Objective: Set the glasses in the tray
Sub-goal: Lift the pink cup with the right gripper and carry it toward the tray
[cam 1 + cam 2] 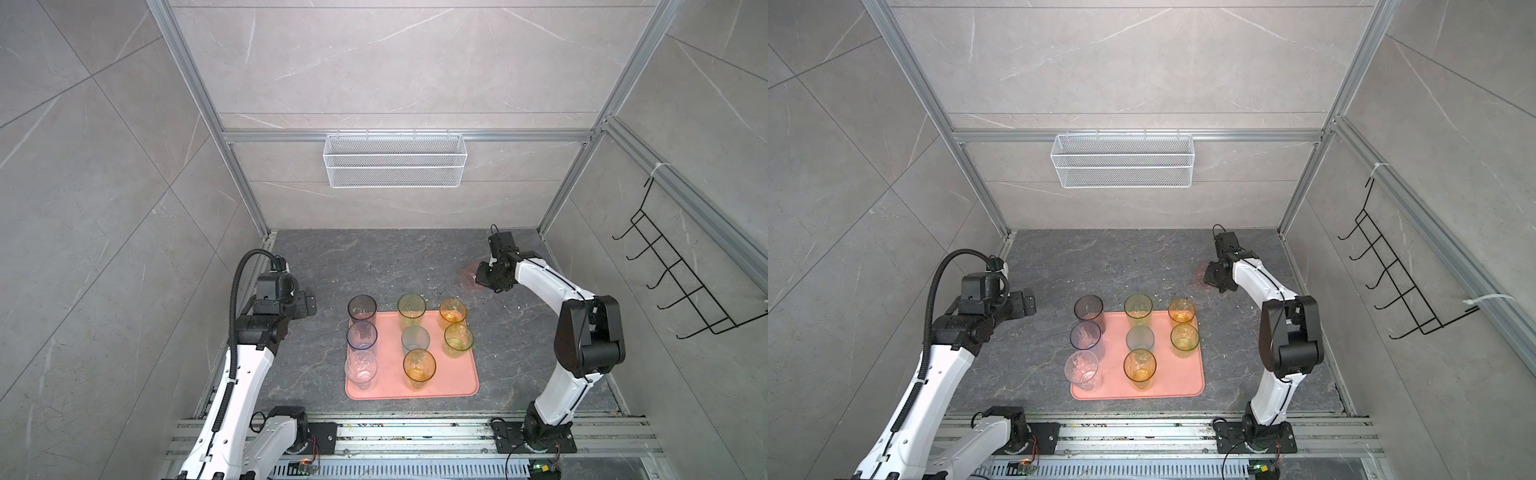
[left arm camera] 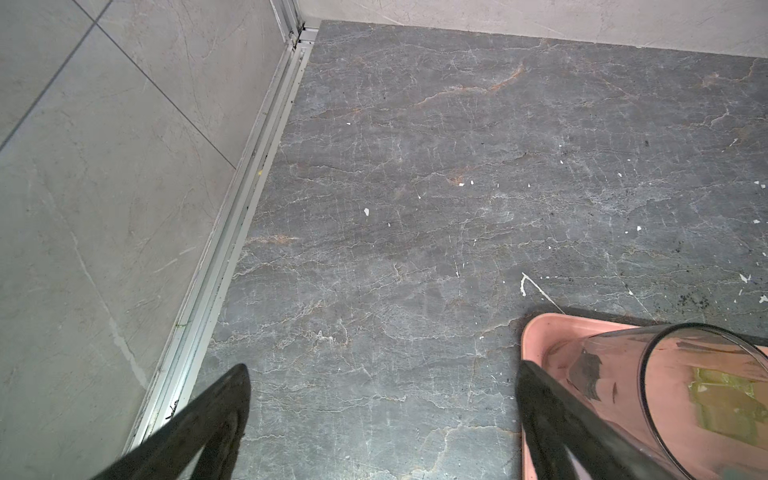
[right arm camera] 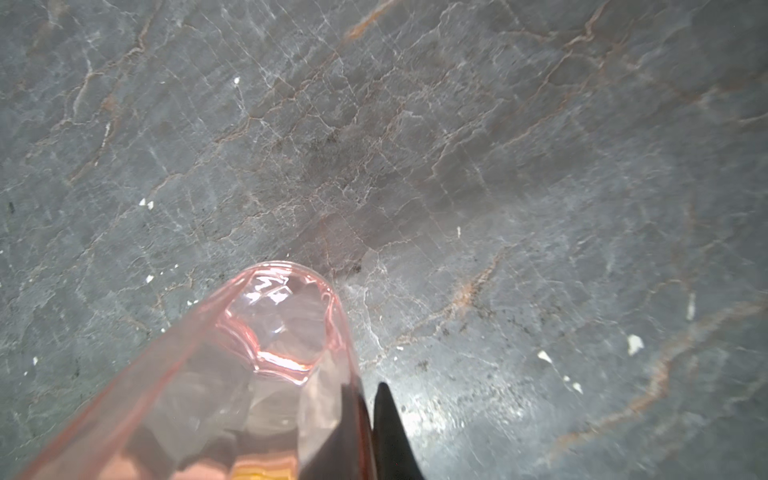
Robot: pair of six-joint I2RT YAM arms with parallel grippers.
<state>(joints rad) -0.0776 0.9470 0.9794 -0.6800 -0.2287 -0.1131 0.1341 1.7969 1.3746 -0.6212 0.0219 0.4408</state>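
A pink glass (image 1: 469, 276) (image 1: 1200, 276) sits far right on the table, away from the tray. My right gripper (image 1: 478, 277) (image 1: 1209, 277) (image 3: 368, 397) is shut on its wall, one finger inside and one outside; the right wrist view looks down the pink glass (image 3: 270, 353). The salmon-pink tray (image 1: 453, 374) (image 1: 1179, 374) (image 2: 540, 332) holds several upright tinted glasses, among them smoky grey (image 1: 362, 307) (image 2: 685, 374), amber (image 1: 419, 365) and green (image 1: 458, 337). My left gripper (image 1: 309, 305) (image 1: 1030, 303) (image 2: 382, 370) is open and empty beside the tray's far left corner.
A white wire basket (image 1: 395, 160) hangs on the back wall. A black hook rack (image 1: 681, 274) is fixed to the right wall. Tiled walls with aluminium rails close in the dark stone table on three sides.
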